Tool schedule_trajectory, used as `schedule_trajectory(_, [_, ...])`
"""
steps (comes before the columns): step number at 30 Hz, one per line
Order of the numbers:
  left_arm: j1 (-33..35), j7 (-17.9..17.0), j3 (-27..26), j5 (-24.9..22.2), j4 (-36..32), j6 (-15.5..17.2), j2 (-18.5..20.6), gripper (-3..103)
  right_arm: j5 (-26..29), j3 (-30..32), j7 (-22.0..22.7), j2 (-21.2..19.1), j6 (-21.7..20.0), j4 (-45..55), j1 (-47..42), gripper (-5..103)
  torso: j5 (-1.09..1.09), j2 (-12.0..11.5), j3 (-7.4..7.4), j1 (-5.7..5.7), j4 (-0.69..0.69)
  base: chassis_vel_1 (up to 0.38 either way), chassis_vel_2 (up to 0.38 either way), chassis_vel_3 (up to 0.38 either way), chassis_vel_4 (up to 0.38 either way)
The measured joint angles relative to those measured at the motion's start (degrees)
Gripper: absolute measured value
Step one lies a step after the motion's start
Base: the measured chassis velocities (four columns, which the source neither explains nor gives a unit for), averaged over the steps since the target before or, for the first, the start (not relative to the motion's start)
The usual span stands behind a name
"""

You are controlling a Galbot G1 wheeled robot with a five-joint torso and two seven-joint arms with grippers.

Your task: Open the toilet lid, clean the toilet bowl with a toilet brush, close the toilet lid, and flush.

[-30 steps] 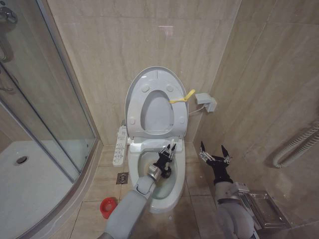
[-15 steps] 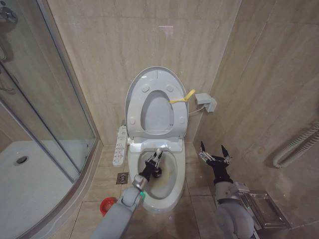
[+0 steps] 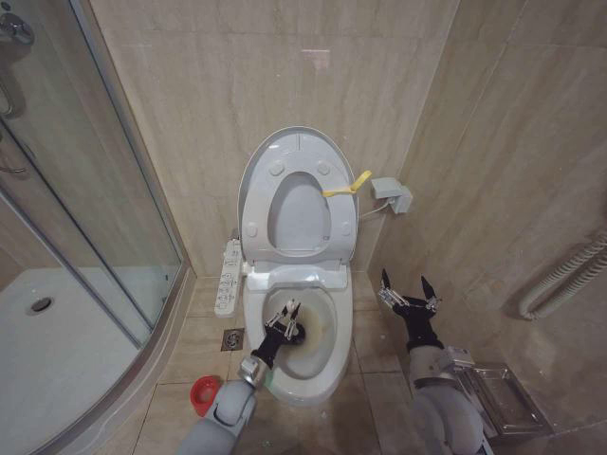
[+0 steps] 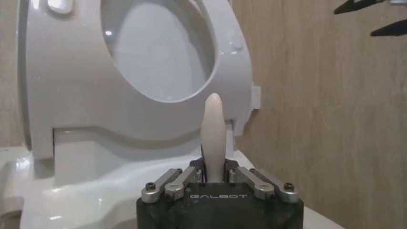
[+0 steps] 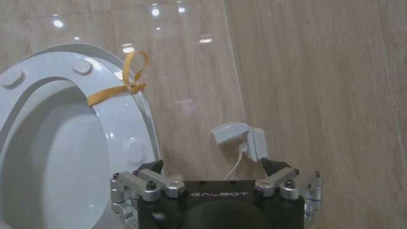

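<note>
The toilet lid (image 3: 300,150) stands raised against the wall, with the ring seat (image 3: 258,220) up in front of it. Below lies the toilet bowl (image 3: 322,353), stained yellowish-brown on its right inner wall. My left gripper (image 3: 283,328) hangs over the bowl's left half, shut on the toilet brush (image 3: 291,307), whose white handle sticks up between the fingers (image 4: 214,125). The bristle end shows just right of the gripper. Right of the bowl, near the side wall, my right gripper (image 3: 406,290) is held open with nothing in it; its wrist view faces the lid (image 5: 38,143).
A red cup holder (image 3: 203,394) sits on the floor left of the bowl, near a floor drain (image 3: 233,338). The white control panel (image 3: 228,275) hangs at the toilet's left. A glass shower enclosure (image 3: 85,218) closes the left side. A wall box (image 3: 393,194) and yellow band (image 3: 347,186) are right of the lid.
My left gripper has drawn back with the brush from the bowl's far right part to its near left part. The right arm has stayed still.
</note>
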Motion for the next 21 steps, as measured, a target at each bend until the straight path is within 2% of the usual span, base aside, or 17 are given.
schedule_trajectory(6, [-0.10,-0.55,0.58,0.54,-0.21,0.09,-0.97,19,0.00,0.00,0.00,0.00,0.00,0.00,0.00,100,0.00,0.00,0.00,0.00,0.00,0.000,0.000,0.000,0.000])
schedule_trajectory(17, [-6.92,-2.40,3.09,-0.83,-0.50,2.05,-4.08,19,0.00,0.00,0.00,0.00,0.00,0.00,0.00,100,0.01,0.00,0.01,0.00,-0.01,0.000,0.000,0.000,0.000])
schedule_trajectory(21, [-8.61,-2.55,4.28,-1.14,1.36,2.18,-5.97,19,0.00,0.00,0.00,0.00,0.00,0.00,0.00,100,0.01,0.00,0.01,0.00,0.00,0.000,0.000,0.000,0.000])
